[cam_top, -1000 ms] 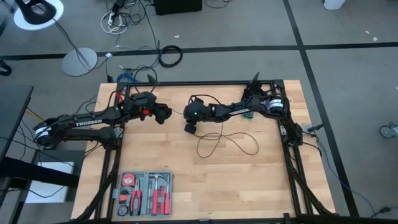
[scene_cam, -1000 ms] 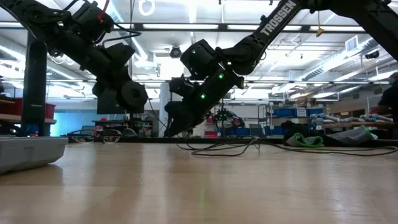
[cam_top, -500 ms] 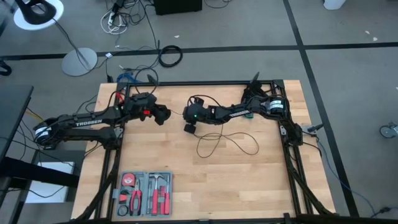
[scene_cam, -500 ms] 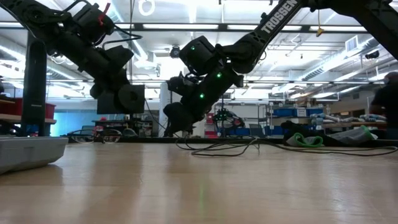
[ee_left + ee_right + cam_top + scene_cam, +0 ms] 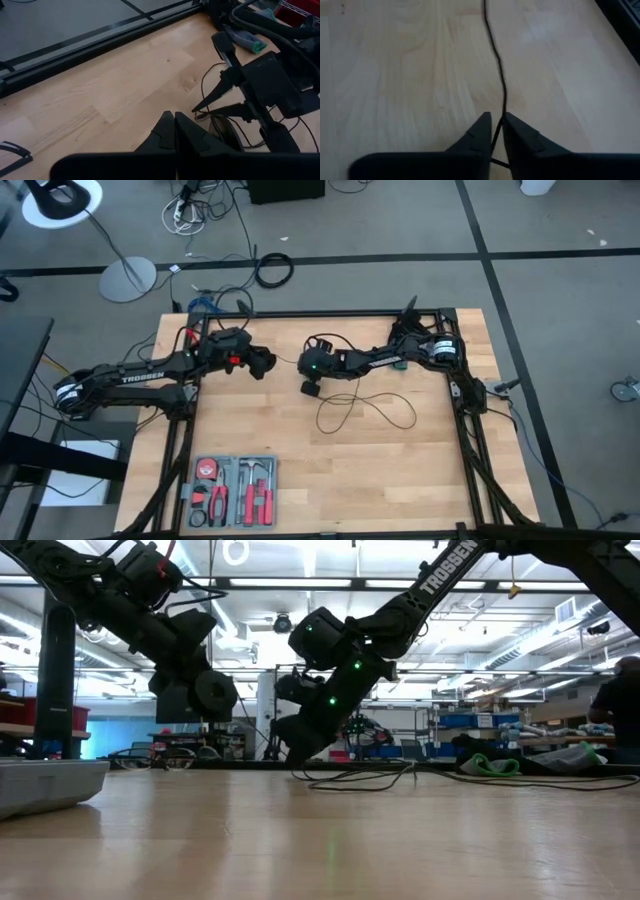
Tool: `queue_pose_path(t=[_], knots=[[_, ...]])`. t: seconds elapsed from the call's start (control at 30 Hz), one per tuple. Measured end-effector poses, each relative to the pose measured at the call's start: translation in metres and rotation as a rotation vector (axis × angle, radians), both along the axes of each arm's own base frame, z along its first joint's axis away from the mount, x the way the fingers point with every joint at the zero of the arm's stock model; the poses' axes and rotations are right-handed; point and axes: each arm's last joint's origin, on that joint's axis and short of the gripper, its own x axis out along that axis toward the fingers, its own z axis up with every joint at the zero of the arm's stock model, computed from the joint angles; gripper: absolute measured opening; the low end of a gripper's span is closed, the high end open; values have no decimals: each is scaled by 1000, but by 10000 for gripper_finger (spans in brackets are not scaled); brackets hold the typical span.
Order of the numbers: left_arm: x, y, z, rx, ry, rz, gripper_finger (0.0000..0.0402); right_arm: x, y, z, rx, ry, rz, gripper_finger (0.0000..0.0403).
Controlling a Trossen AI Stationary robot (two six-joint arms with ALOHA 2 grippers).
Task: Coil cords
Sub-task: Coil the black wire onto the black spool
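Right gripper (image 5: 494, 131) jaws have narrowed, now pinching the thin black cord (image 5: 496, 60) near desk (image 5: 400, 480) centre. Left gripper (image 5: 174, 131) jaws pressed together, hovering. Grey floor (image 5: 560, 290) beyond far edge.

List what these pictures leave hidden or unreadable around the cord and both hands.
- Cord: its puck end shows in no view; in the high view the strand is too thin to trace under the right arm.
- Right hand: the right wrist view's bottom edge cuts off the cord between its fingers.
- Left hand: whether it pinches cord is hidden.
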Motion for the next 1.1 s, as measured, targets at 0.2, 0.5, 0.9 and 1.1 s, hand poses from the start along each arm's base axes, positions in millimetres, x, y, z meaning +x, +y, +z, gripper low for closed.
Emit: queue_pose_path(t=[0.2,0.5,0.9,1.1], knots=[[0,0,0,3,-4,0,0,1,1,1,25,-22,-4,7],[4,2,10,39,-106,-20,0,18,22,-2,146,-188,86,2],[14,4,1,-8,-115,20,0,54,44,30,131,-324,328,1],[28,4,-17,-58,-66,-3,0,61,37,48,120,-302,375,0]])
